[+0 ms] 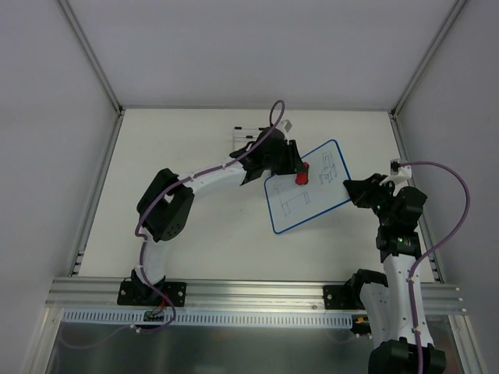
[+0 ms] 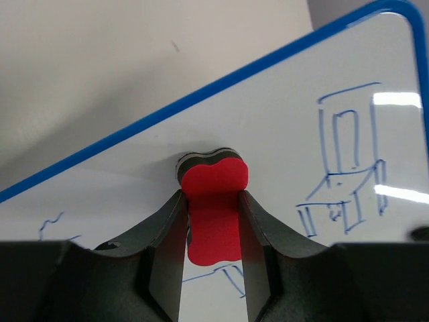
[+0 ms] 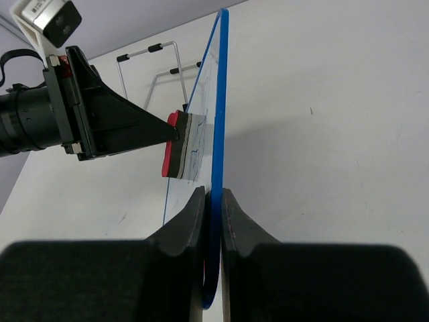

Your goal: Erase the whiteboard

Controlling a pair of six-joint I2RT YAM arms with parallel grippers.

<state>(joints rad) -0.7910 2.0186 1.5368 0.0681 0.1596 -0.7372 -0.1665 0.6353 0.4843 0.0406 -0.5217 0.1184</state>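
Whiteboard first: we see it lifted off the table at the right of the middle, turned at a slant in the overhead view, its blue frame running around a white face that carries thin blue line sketches. One sketch, chair-like, sits toward the board's far right corner, and another lies toward its near left corner. We find the right gripper closed on the board's right edge; from the right wrist the board shows edge-on, its blue rim pinched between the two black fingers. The left gripper comes in from the left with its fingers drawn narrow around a red eraser, clamping the waist of that bone-shaped piece. We see the eraser's dark pad pressed flat against the drawn face, near the far long edge and between the two sketches. Beyond the board, toward the back of the table, a silver-grey wire stand with black sleeves rests by itself, apart from both arms.
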